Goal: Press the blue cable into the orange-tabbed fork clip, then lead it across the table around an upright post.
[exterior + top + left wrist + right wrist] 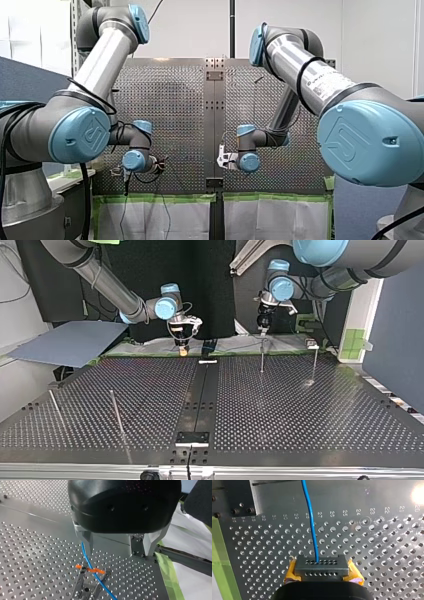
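In the left wrist view the blue cable (pixel 86 557) runs down past one metal finger (pixel 86 541) and lies in the fork clip (pixel 90 580), between its orange tabs (pixel 90 569). My left gripper (pixel 118 552) hangs just above the clip, open, its jaws wide apart with nothing between them. In the right wrist view my right gripper (pixel 319 563), with yellow pads (pixel 292 571), is shut on the blue cable (pixel 311 522), which leads straight ahead over the perforated plate. In the top view my right gripper (pixel 183 346) is at the far edge left of centre and my left gripper (pixel 262 324) is to its right.
Upright posts stand on the table in the top view: one (pixel 262 356) below my left gripper, one (pixel 315 362) further right, two (pixel 116 412) (pixel 55 407) at the near left. A grey board (pixel 70 342) lies at the far left. Green tape (pixel 168 573) edges the table.
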Robot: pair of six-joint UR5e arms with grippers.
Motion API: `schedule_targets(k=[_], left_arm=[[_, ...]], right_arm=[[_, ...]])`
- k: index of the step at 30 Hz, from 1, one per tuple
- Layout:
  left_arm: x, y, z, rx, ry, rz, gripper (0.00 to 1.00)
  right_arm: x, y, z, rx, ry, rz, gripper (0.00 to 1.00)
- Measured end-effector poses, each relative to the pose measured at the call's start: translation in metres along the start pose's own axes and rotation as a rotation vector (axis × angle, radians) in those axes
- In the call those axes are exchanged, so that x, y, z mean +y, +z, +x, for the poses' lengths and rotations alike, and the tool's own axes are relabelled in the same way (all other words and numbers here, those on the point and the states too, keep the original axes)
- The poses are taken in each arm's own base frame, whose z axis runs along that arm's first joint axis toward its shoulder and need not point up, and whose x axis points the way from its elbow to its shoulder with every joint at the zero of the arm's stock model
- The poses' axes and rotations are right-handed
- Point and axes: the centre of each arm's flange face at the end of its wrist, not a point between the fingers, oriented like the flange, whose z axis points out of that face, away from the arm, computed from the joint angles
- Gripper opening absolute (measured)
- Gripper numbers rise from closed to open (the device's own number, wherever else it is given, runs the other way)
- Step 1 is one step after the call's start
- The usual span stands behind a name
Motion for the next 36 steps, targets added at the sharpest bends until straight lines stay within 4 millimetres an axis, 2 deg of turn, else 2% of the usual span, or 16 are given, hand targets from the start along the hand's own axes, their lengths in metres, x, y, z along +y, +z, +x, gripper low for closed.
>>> schedule_targets(k=[9,17,20,36], left_arm=[[-0.001,-0.001,-0.003,-0.009,0.012,-0.012,1.0],[-0.002,-0.002,-0.032,-0.062,-0.013,-0.032,1.0],[-0.003,-0.003,-0.038,-0.07,-0.021,-0.033,1.0],[-0.004,-0.006,-0.038,-0.074,-0.051,-0.026,1.0]], right_arm=[[0.0,0.0,-0.001,-0.002,-0.002,0.0,0.0],[0.0,0.0,-0.001,0.002,-0.001,-0.001,0.0],[0.0,0.0,-0.001,0.002,-0.001,-0.001,0.0],[-0.003,-0.001,-0.005,-0.006,-0.003,0.005,0.0]])
